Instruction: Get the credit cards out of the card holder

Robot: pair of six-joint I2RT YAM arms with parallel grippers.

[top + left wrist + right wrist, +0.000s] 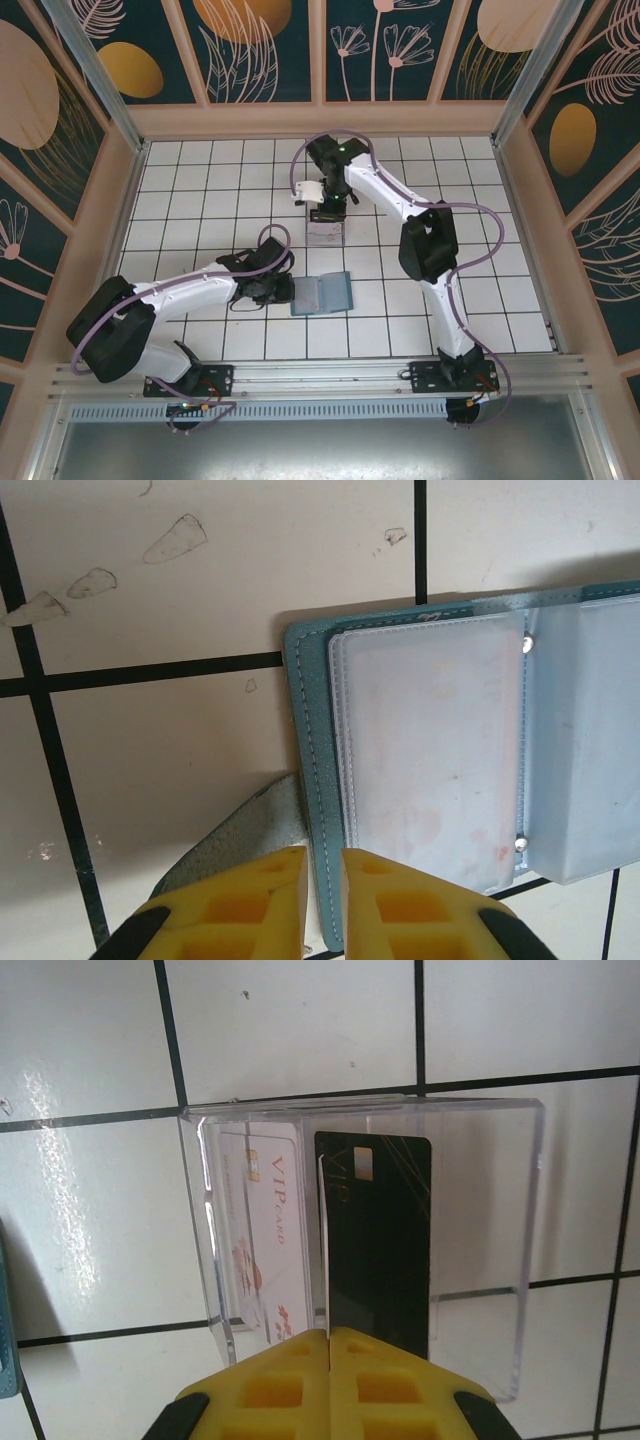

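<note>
Card holder (322, 294), slate-blue with frosted sleeves, lies open flat on the table (200, 190), long axis left to right; the left gripper (323, 856) is pinched on its left edge. Beyond it, in the clear box (470, 1101), the whitish card (262, 1230) and black card (385, 1250) point lengthwise away from the right gripper (328, 1338), clamped on the black one.

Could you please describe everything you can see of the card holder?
The card holder is a slate-blue bifold wallet with stitched edges, lying open and flat on the white tiled table. Inside, frosted clear plastic sleeves, fixed by small rivets, look empty. A small tab sticks out at one side. The left gripper appears to pinch its cover edge.
</note>
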